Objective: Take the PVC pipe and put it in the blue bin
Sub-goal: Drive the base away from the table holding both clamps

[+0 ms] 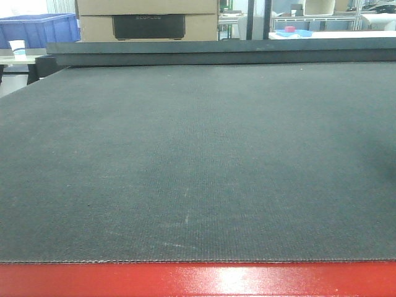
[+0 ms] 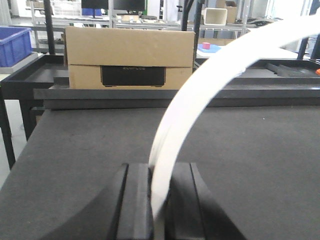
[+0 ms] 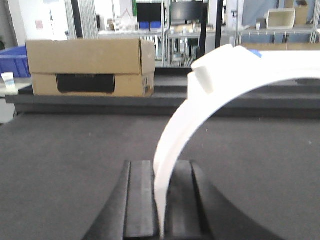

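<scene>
A broad dark grey woven mat [image 1: 198, 161] covers the table, bare in the front view. At its far edge sits a brown cardboard box [image 2: 130, 57], with a blue plastic bin [image 1: 37, 30] off to the left behind it. The left gripper [image 2: 156, 200] is clamped on a white curved plastic PVC pipe [image 2: 200, 95], which arcs up and to the right above the mat. The right gripper [image 3: 161, 200] likewise pinches a white PVC pipe [image 3: 200, 105], this one showing a raised tab. I cannot tell whether these are one piece or two.

Far end of PVC pipe [image 2: 192, 100] past the right edge
</scene>
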Controlling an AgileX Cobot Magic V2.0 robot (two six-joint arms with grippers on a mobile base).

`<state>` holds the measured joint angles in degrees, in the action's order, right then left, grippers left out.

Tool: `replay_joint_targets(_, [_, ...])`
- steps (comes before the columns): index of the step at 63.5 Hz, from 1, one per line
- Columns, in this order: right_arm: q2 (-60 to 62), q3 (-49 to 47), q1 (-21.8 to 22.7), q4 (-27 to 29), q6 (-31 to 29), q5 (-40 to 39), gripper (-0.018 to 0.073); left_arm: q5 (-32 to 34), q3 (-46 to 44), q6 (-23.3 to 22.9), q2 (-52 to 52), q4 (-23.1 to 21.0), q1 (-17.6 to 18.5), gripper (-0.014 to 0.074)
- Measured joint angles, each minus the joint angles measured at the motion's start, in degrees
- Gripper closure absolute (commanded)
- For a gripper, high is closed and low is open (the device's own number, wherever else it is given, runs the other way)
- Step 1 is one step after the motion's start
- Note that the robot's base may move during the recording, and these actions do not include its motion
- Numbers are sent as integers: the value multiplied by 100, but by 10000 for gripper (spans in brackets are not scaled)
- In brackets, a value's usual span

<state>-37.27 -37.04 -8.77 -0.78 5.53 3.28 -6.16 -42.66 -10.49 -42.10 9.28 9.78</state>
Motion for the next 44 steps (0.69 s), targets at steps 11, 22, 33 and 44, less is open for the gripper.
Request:
replay_joint_targets(11, [265, 0, 0, 0, 0, 55, 715, 0, 0, 0, 225, 22, -374, 707])
replay_joint_targets(22, [265, 0, 0, 0, 0, 191, 715, 0, 60, 0, 364, 194, -578, 707])
replay_joint_targets(33, [265, 0, 0, 0, 0, 204, 715, -40, 99, 0, 364, 262, -578, 707])
replay_joint_targets(44, [265, 0, 0, 0, 0, 204, 715, -64, 99, 0, 364, 262, -578, 707])
